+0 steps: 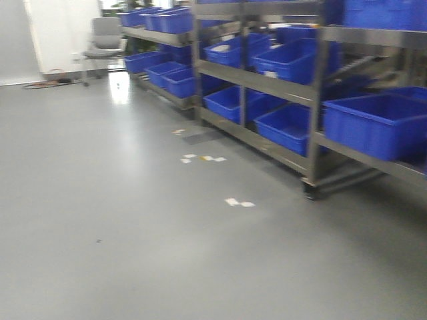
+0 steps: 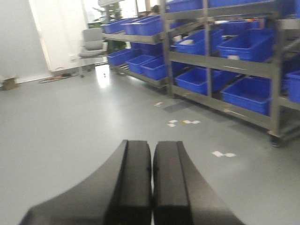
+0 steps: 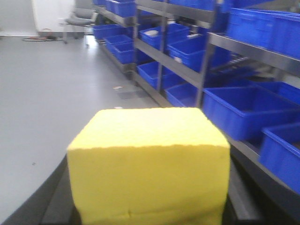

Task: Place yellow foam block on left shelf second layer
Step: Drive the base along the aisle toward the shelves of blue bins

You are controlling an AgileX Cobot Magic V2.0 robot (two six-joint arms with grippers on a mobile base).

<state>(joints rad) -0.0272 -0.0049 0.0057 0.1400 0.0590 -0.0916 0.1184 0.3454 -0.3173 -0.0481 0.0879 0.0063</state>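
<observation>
Right pincer (image 3: 147, 208) pinching bright yellow near-cubic foam block (image 3: 150, 154); grey metal shelving (image 3: 255, 50), blue plastic bins (image 3: 243, 110), ahead-right of it. Left pincer (image 2: 152, 173) pressed together, empty.

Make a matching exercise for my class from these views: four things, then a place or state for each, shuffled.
1 yellow foam block
2 left gripper
3 grey chair
4 blue bins

A on the metal shelves
B shut, empty
C by the far white wall
D held in the right gripper

Pairs: 1-D, 2-B, 3-C, 4-A
</observation>
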